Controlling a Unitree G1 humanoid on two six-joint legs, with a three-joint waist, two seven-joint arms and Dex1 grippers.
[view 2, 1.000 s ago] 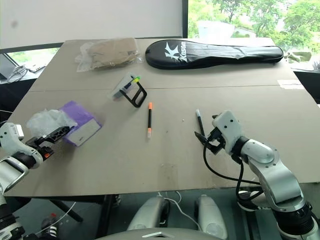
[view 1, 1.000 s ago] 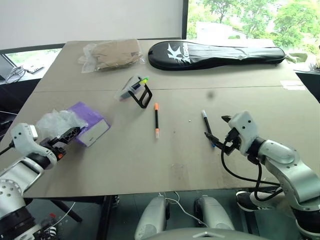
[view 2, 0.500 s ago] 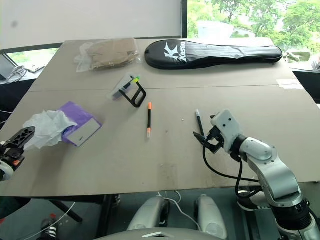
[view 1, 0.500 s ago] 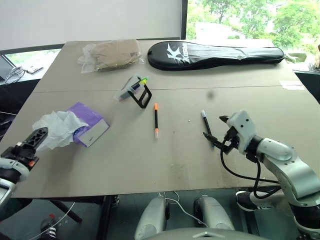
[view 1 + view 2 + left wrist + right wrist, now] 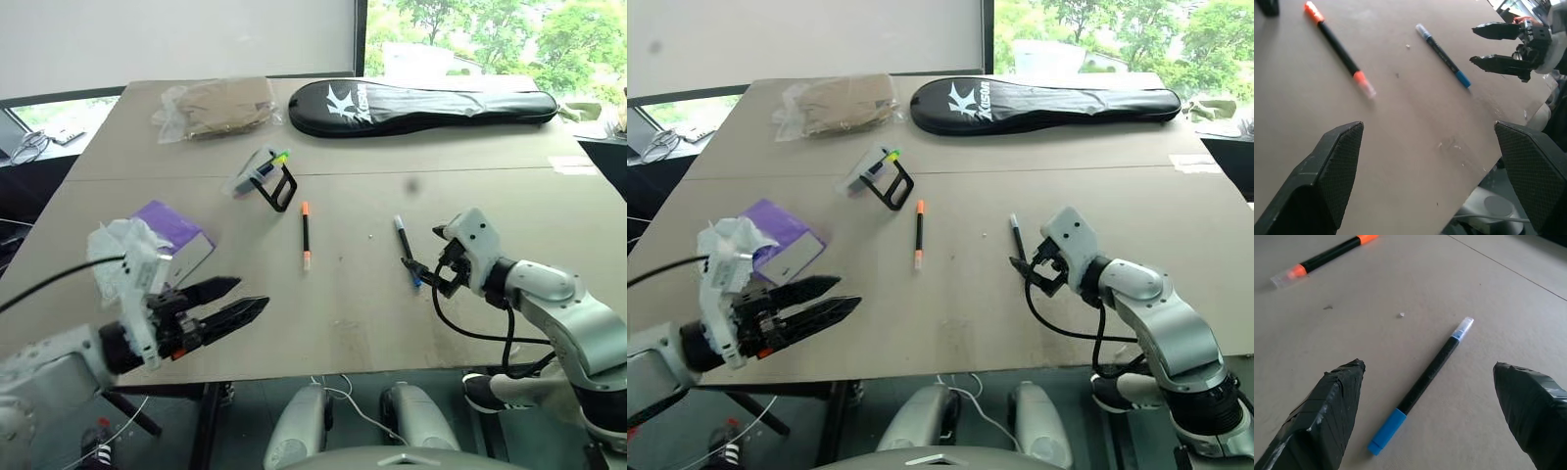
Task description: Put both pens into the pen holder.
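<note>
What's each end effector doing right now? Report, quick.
Left end effector: open, holding nothing.
Right end effector: open, holding nothing, blue-capped pen lying between its fingers.

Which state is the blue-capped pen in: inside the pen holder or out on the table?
Out. The blue-capped pen lies flat on the table, apart from the pen holder.

The two eye views look from the robot's head forward and down over the whole table (image 5: 343, 323), from its near edge to the far one. The left wrist view looks low across the near part toward the right edge. The right wrist view hangs closer still; both share the blue-capped pen (image 5: 1422, 382) and orange-ended pen (image 5: 1339, 49).
</note>
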